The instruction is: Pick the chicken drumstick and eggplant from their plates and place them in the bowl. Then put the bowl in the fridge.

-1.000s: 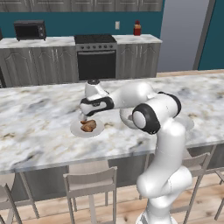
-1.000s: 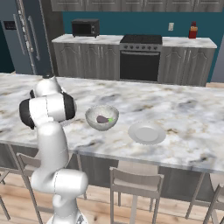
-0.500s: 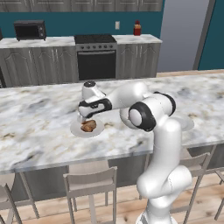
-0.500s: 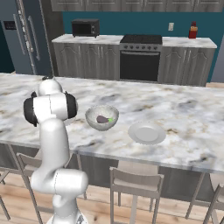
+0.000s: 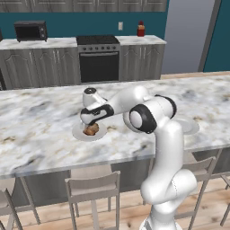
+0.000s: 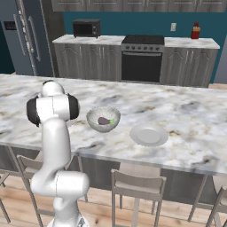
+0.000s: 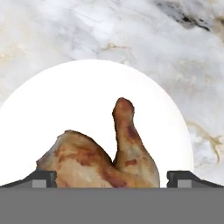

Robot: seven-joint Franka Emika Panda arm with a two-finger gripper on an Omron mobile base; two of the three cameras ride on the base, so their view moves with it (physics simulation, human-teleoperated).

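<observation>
From the hand view I look straight down on the chicken drumstick [image 7: 105, 157], which lies on its white plate [image 7: 78, 96] with the narrow bone end pointing toward 12 o'clock and the meaty part toward 6. My fingers [image 7: 41, 178] stand spread as wide as they go, one tip at roughly 8 o'clock of the meat and the other at 4 o'clock, flanking it and gripping nothing; whether they touch it I cannot tell. In the left base view the gripper [image 5: 91, 122] hangs just over the drumstick on the marble counter [image 5: 36, 130]. In the right base view the glassy bowl [image 6: 103, 119] sits on the counter with the eggplant [image 6: 104, 120] already inside, its green end toward 3 o'clock. A second white plate [image 6: 149, 135], bare, lies just beside the bowl at about 4 o'clock. The dark grey fridge [image 6: 24, 35] stands far back at 10 o'clock, its doors closed, with the black oven [image 6: 142, 62] and a microwave [image 6: 86, 28] along the rear wall.
</observation>
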